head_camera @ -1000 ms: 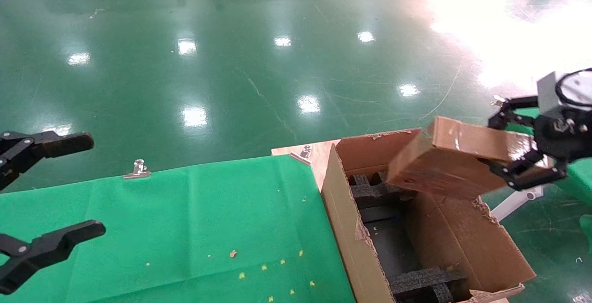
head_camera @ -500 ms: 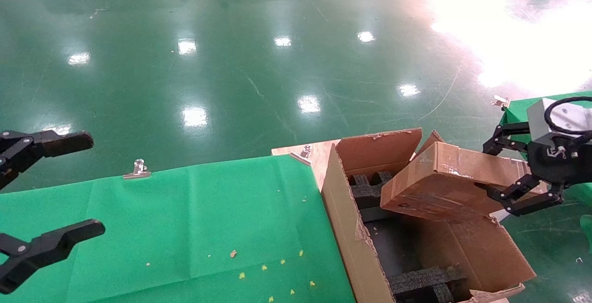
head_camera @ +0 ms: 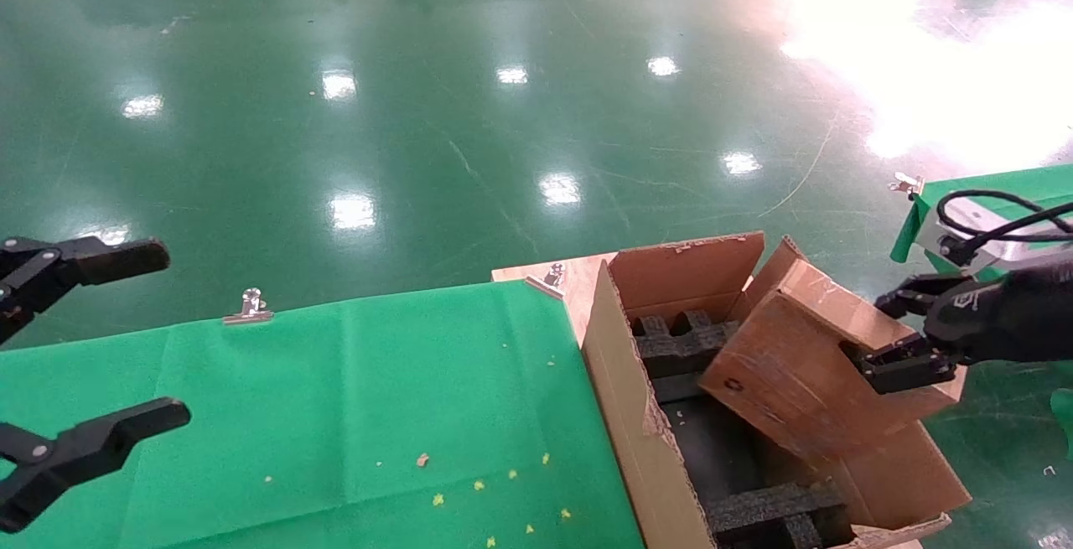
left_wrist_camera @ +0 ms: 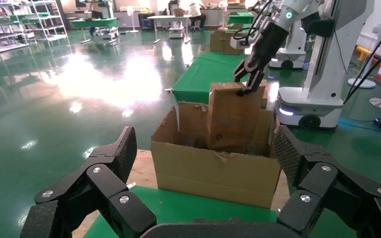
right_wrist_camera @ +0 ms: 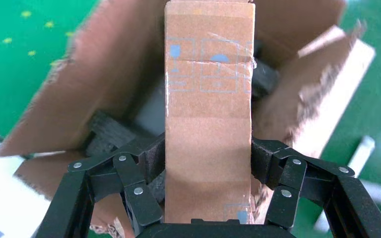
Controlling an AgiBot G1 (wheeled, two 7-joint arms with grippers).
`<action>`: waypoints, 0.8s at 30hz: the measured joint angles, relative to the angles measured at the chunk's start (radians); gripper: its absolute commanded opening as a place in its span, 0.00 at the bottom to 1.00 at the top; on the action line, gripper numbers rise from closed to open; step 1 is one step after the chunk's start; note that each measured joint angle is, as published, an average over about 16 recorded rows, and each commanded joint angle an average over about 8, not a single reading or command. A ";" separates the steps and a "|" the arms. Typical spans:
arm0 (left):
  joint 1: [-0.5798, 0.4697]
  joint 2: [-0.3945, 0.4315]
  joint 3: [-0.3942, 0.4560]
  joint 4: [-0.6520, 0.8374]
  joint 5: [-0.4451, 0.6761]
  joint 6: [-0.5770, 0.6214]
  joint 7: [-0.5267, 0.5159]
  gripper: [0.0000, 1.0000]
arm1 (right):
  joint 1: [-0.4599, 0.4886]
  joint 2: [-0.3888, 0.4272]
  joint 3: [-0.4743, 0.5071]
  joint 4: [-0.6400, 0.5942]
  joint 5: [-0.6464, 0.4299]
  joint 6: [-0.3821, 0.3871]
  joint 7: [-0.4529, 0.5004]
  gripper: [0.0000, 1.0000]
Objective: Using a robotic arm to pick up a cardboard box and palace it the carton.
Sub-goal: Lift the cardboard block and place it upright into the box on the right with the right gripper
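My right gripper is shut on the small brown taped cardboard box, its fingers pressing both sides. The box tilts steeply, its low end down inside the large open carton, above the black foam inserts. In the right wrist view the box points down into the carton. The left wrist view shows the box standing out of the carton with the right gripper on its top. My left gripper is open and empty over the green cloth at far left.
A green cloth covers the table left of the carton, held by metal clips. A wooden board shows at the carton's back corner. Another green-covered table stands at far right. Shiny green floor lies beyond.
My right gripper has lowered and tipped the cardboard box from nearly level above the carton to steeply tilted with its front end inside. The left gripper has not moved.
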 measured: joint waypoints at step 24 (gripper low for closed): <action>0.000 0.000 0.000 0.000 0.000 0.000 0.000 1.00 | -0.072 0.079 -0.094 0.301 -0.302 0.396 0.766 0.00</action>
